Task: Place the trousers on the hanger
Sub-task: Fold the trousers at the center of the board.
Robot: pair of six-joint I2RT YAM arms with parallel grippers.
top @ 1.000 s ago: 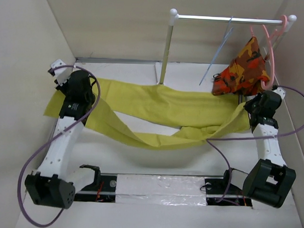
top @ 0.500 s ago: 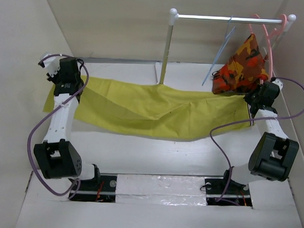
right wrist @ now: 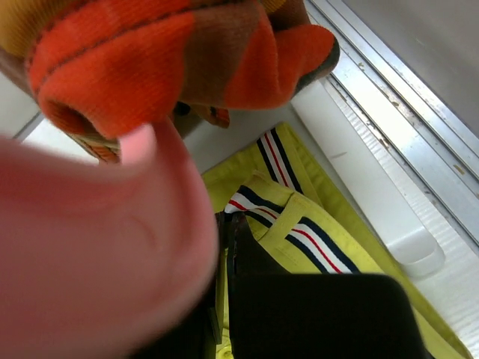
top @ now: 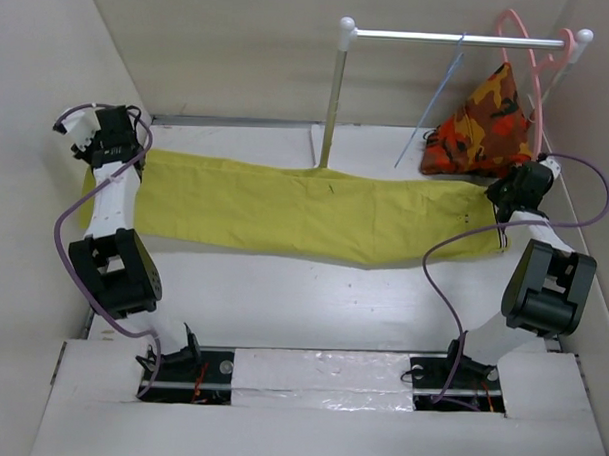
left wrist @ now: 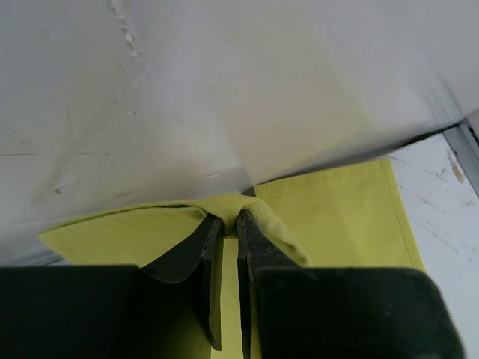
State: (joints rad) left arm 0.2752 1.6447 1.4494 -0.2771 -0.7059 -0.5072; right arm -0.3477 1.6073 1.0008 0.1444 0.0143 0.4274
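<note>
The mustard-yellow trousers (top: 305, 213) hang stretched out flat between my two grippers, above the table. My left gripper (top: 97, 141) at the far left is shut on the leg ends; in the left wrist view (left wrist: 224, 224) the cloth (left wrist: 329, 217) is pinched between the fingers. My right gripper (top: 511, 190) at the far right is shut on the striped waistband (right wrist: 299, 224). The pale-blue wire hanger (top: 434, 107) hangs on the rail (top: 461, 38), apart from the trousers.
A pink plastic hanger (top: 535, 66) with an orange-red camouflage garment (top: 483, 124) hangs at the rail's right end, right above my right gripper; the pink hanger blurs across the right wrist view (right wrist: 97, 254). The rail's post (top: 334, 99) stands behind the trousers. Walls are close on both sides.
Both arms have moved back, the left one also outward, pulling the trousers from a sagging, folded drape into a taut flat band. Both grips stayed shut.
</note>
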